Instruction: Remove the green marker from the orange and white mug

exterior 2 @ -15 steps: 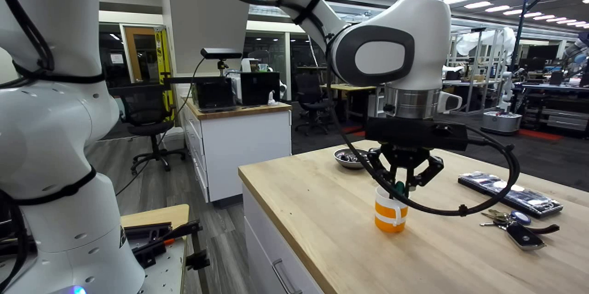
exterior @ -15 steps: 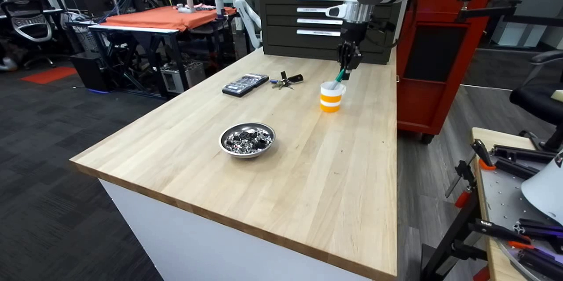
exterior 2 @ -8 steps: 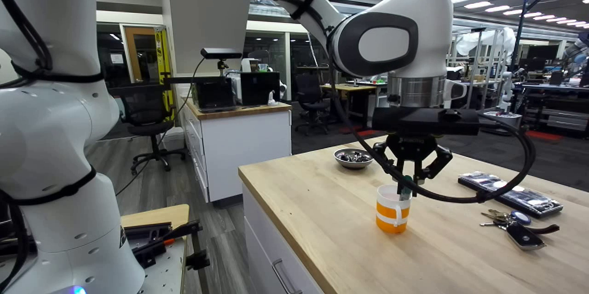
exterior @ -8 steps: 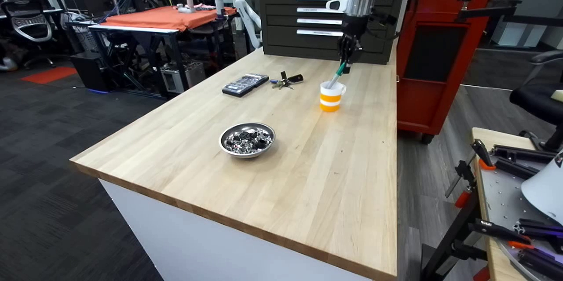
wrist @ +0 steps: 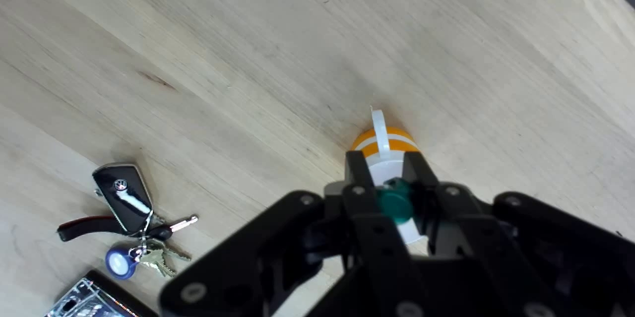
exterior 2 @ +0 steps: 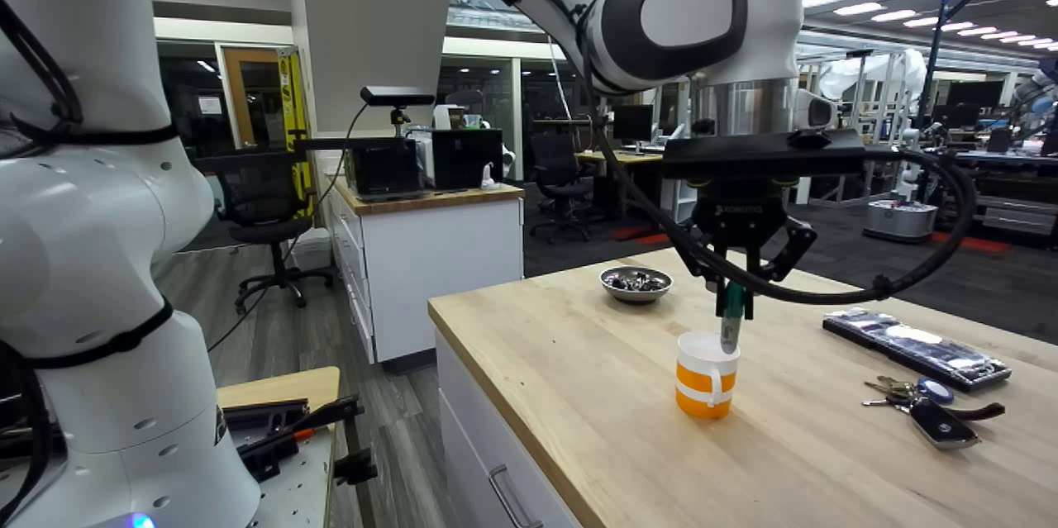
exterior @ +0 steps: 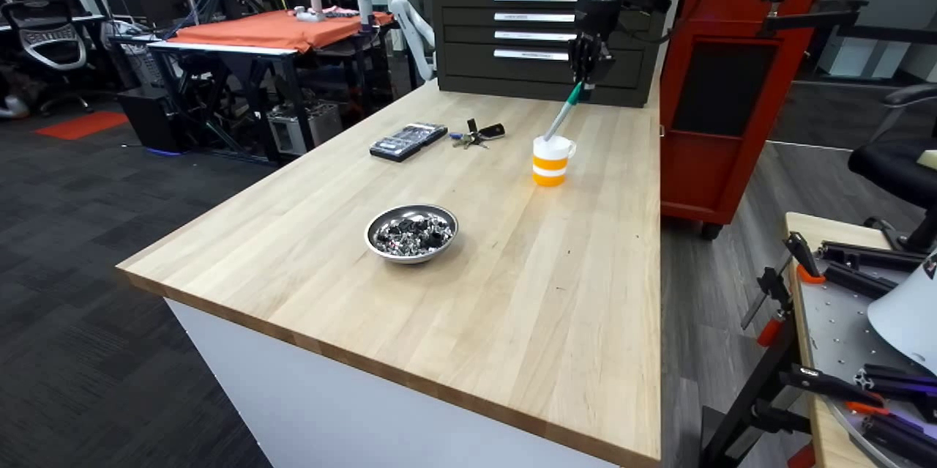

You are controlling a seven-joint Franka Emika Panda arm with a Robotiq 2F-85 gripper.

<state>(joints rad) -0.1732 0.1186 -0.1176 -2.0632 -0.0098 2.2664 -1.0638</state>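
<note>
In your wrist view, the gripper [wrist: 386,160] partly hides the mug [wrist: 386,144] near the middle, and you can't see the green marker's [wrist: 396,206] tip. The edge cuts off the flat case [wrist: 93,299] at eight. In an exterior view, you can't name the bowl's [exterior: 407,259] tiny bits [exterior: 413,235].

On the pale wooden desk [exterior: 468,321] stand an upright orange and white mug [exterior: 550,163], a metal bowl [exterior 2: 636,296] and a dark drawer chest [exterior: 483,43]; a bunch of keys [exterior 2: 940,422] and a flat case [exterior 2: 916,348] lie on it, just beside each other.
</note>
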